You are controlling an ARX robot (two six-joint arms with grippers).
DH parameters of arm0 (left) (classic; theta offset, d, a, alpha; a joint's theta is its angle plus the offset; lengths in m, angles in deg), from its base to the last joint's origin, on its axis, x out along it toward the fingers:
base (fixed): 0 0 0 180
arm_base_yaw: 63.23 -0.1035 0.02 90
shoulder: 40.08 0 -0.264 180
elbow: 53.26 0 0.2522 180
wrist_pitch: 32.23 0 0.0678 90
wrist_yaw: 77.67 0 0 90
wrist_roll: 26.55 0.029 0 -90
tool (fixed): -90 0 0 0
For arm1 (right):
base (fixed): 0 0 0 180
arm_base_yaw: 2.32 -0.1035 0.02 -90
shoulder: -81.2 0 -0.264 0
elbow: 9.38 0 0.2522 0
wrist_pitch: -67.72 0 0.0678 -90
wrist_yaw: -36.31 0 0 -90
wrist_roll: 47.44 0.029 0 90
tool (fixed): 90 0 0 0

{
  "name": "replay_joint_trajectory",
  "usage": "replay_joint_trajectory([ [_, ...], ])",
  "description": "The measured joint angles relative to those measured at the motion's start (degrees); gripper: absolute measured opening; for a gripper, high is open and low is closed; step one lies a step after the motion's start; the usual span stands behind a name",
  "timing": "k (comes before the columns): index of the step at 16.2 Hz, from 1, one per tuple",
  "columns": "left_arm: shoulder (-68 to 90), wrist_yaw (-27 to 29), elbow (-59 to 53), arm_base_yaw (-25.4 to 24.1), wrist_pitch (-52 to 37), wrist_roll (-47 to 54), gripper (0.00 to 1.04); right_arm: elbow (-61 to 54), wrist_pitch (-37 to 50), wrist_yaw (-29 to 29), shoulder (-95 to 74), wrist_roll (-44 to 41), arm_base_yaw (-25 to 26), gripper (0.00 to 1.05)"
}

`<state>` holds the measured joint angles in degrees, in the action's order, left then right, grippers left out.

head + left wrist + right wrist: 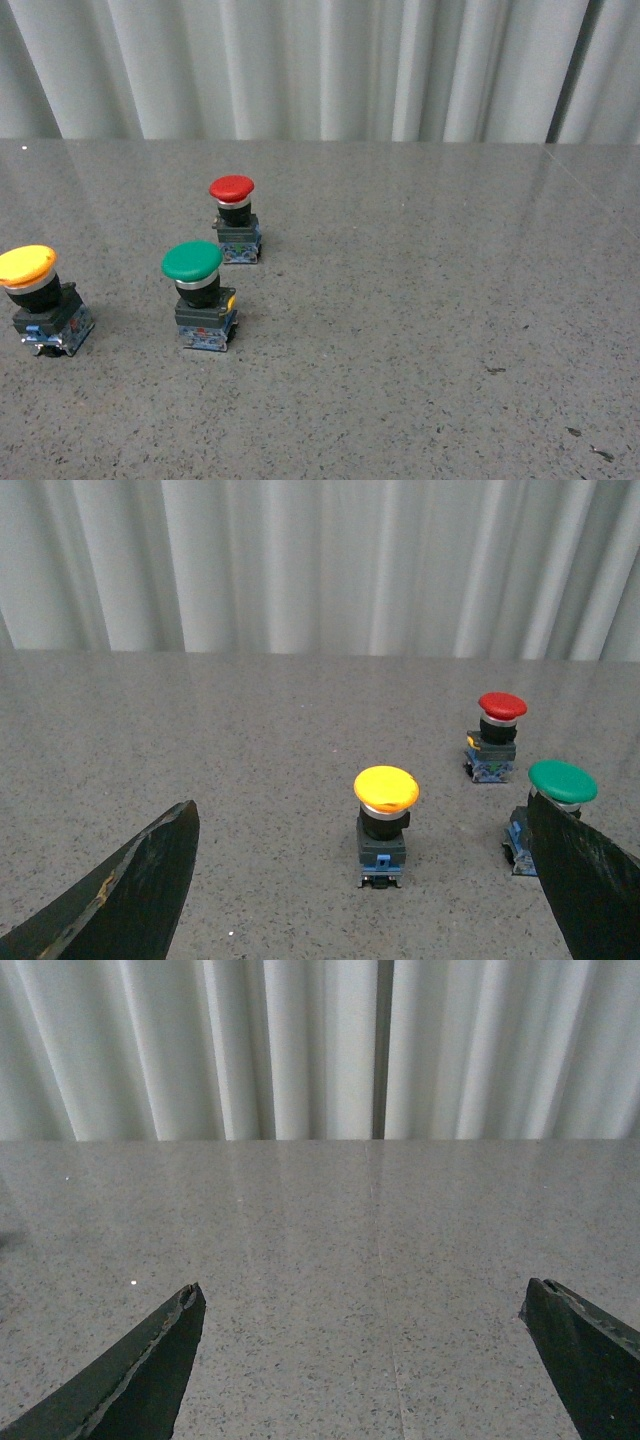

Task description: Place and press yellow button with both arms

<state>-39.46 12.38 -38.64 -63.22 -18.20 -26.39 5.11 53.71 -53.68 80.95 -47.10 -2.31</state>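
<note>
Pre-grasp, left end effector (360,810) spread wide and empty, yellow-capped black plastic push button (386,822) just ahead, needing advance then closure

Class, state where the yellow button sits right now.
In the front view the yellow button stands upright on the table at the far left, left of the green button; the red button is farther back.
</note>
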Motion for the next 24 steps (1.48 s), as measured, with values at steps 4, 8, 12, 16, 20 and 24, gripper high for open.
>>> replay_joint_trajectory([
  [4, 0.0, 0.0, 0.0, 0.0, 0.0, 0.0, 0.98, 0.0, 0.0, 0.0, 0.0, 0.0, 0.0, 0.98],
  [8, 1.4, 4.1, 1.6, 1.4, 5.9, -1.0, 0.98, 0.0, 0.0, 0.0, 0.0, 0.0, 0.0, 0.98],
  [12, 30.1, 9.1, 13.4, 1.2, -11.0, -1.2, 0.98, 0.0, 0.0, 0.0, 0.0, 0.0, 0.0, 0.98],
  [16, 59.3, 3.6, 26.6, 3.9, -21.0, 2.0, 0.98, 0.0, 0.0, 0.0, 0.0, 0.0, 0.0, 0.98],
  [20, 78.4, 3.1, 33.2, 4.9, -20.4, 3.1, 0.98, 0.0, 0.0, 0.0, 0.0, 0.0, 0.0, 0.98],
  [24, 80.8, 3.0, 29.5, 5.5, -22.3, 2.9, 0.98, 0.0, 0.0, 0.0, 0.0, 0.0, 0.0, 0.98],
])
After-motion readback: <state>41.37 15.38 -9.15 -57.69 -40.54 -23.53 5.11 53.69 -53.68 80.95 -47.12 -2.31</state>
